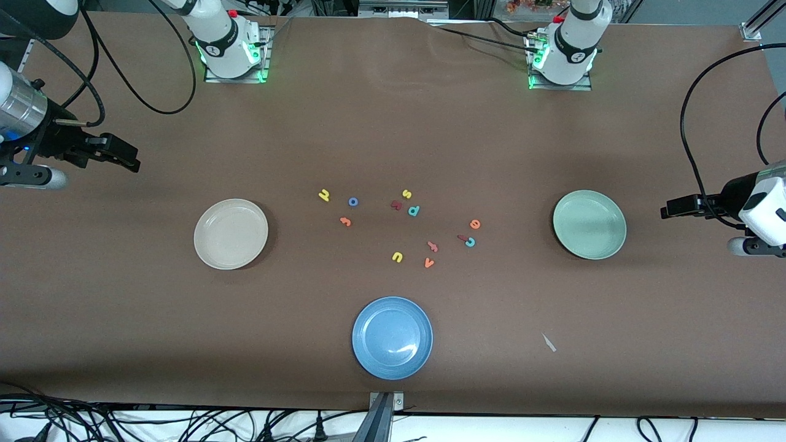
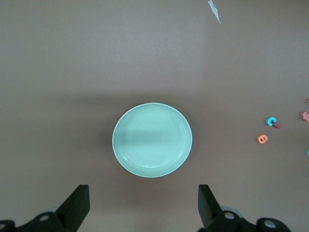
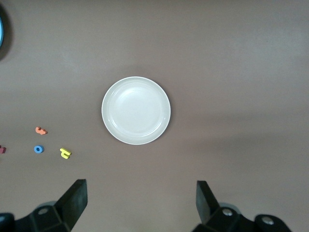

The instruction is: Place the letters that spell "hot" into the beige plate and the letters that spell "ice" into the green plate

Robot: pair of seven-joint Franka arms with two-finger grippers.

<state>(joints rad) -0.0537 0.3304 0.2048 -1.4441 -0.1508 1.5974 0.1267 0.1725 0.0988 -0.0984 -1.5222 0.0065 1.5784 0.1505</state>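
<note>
The yellow h [image 1: 324, 195], blue o [image 1: 353, 201] and orange t [image 1: 346, 221] lie together mid-table, on the side of the empty beige plate [image 1: 231, 234]. Orange e [image 1: 474, 224], dark red i [image 1: 462, 237] and teal c [image 1: 470, 242] lie closer to the empty green plate [image 1: 589, 224]; the i touches the c. My left gripper [image 1: 666, 213] hangs open at its end of the table, past the green plate [image 2: 152, 140], holding nothing. My right gripper [image 1: 132, 161] hangs open at the other end, past the beige plate [image 3: 136, 110], also holding nothing.
A blue plate [image 1: 392, 337] sits nearest the front camera. Other letters lie among the task's letters: yellow s [image 1: 406, 194], teal p [image 1: 414, 210], a dark red letter [image 1: 396, 205], yellow u [image 1: 397, 257], orange v [image 1: 429, 263]. A small white scrap [image 1: 549, 342] lies on the brown table.
</note>
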